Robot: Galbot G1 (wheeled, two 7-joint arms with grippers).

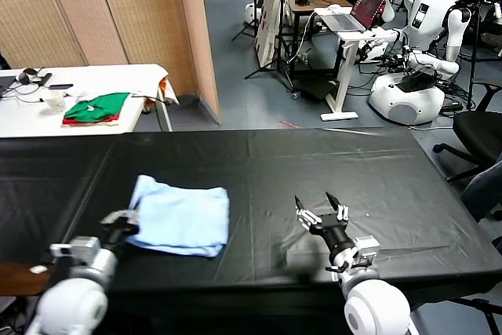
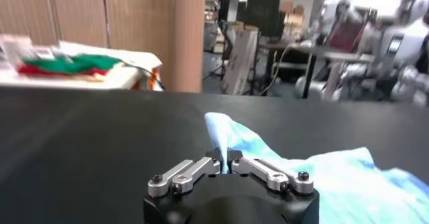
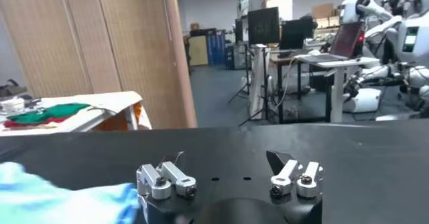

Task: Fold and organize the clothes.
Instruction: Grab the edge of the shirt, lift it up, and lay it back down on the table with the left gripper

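The clothes are a light-blue T-shirt (image 1: 182,218), folded into a rough rectangle on the black table (image 1: 329,170), left of centre. My left gripper (image 1: 129,221) is shut on the shirt's near left edge; in the left wrist view a ridge of blue fabric (image 2: 224,141) rises from between the closed jaws of the left gripper (image 2: 224,161). My right gripper (image 1: 321,208) rests open over bare table to the right of the shirt, holding nothing. The right wrist view shows the right gripper (image 3: 228,161) with its jaws wide apart and the shirt (image 3: 60,198) off to one side.
A white side table (image 1: 86,88) at the back left carries green-and-red folded garments (image 1: 98,107). A wooden partition (image 1: 118,5) stands behind it. Desks, a laptop and other white robots (image 1: 423,29) fill the room at the back right, with a black chair (image 1: 478,127) beside the table.
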